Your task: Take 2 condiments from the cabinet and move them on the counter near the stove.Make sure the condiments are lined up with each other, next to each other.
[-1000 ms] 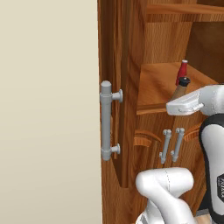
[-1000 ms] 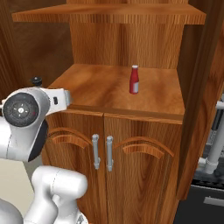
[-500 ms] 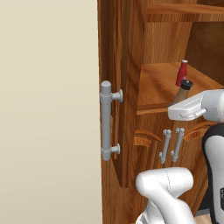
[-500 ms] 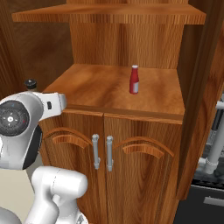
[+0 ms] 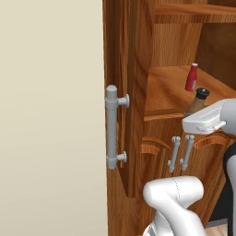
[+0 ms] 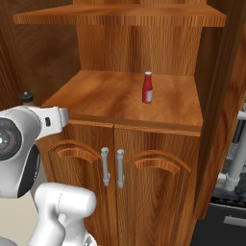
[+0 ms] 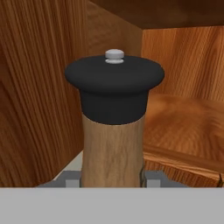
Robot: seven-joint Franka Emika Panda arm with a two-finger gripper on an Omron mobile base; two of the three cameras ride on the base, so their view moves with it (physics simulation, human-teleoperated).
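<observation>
The fingers (image 7: 112, 178) are clenched on the base of the shaker (image 7: 113, 131), one pad (image 7: 154, 178) showing against each side of its tan body under the black cap. The shaker is held upright in the air, out in front of the shelf (image 6: 120, 98) front edge, by the cabinet (image 5: 133, 60) side wall. The red bottle (image 6: 147, 87) waits further back on the shelf, well apart. The step in hand appears to be carrying out the first condiment; next it likely needs moving to the worktop by the stove.

Tan shaker (image 7: 113, 155) w/ black cap upright, clamped btwn gripper (image 7: 113, 178) fingers.
</observation>
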